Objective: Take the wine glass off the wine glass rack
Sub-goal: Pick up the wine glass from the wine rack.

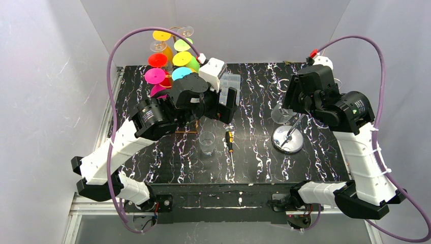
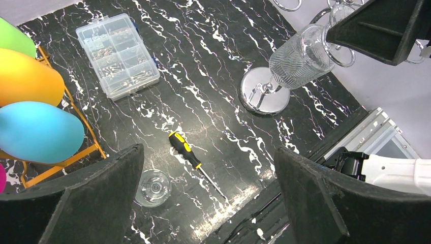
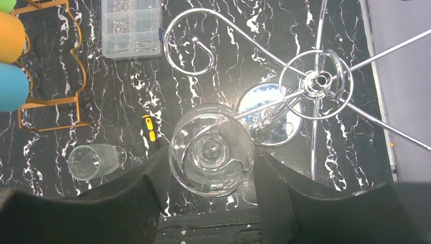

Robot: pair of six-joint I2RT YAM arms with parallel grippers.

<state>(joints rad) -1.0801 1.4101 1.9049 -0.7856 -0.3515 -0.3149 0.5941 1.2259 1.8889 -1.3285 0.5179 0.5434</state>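
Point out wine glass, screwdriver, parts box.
wine glass (image 3: 211, 151), right wrist view, bowl centre
screwdriver (image 2: 187, 152), left wrist view, handle
parts box (image 2: 118, 55), left wrist view, lid centre

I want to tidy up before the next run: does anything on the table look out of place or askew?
Nothing is spilled or broken. The wine glass is held tilted in the right gripper by the rack. A screwdriver lies loose beside a small glass, which is odd among glassware.
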